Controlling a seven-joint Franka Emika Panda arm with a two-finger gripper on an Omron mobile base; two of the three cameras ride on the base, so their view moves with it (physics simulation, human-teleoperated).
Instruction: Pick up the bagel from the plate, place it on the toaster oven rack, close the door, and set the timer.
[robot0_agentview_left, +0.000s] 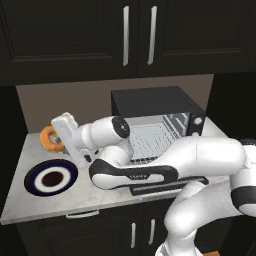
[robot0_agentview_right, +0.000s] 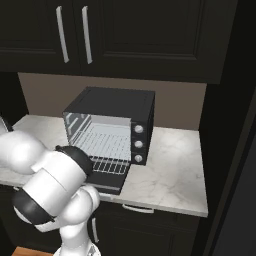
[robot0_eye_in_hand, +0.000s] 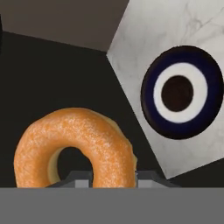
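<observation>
My gripper (robot0_agentview_left: 58, 140) is shut on the bagel (robot0_agentview_left: 48, 138), an orange-brown ring held up on edge above the counter's back left corner. In the hand view the bagel (robot0_eye_in_hand: 74, 148) stands between the fingertips (robot0_eye_in_hand: 78, 178), its right side pinched. The plate (robot0_agentview_left: 31, 181) lies bare on the counter, in front of and below the bagel; its navy rim (robot0_eye_in_hand: 151, 94) shows at the right of the hand view. The toaster oven rack (robot0_agentview_left: 147, 139) sits inside the open oven to the right, the rack (robot0_agentview_right: 106, 142) silver and bare. The door (robot0_agentview_right: 109, 183) hangs down flat in front.
The black toaster oven (robot0_agentview_right: 117, 102) stands mid-counter with three knobs (robot0_agentview_right: 138, 144) on its right face. Dark upper cabinets with silver handles (robot0_agentview_left: 126, 35) hang overhead. My arm's white links (robot0_agentview_left: 165, 165) stretch across the oven's front. Marble counter (robot0_agentview_right: 172, 165) lies right of the oven.
</observation>
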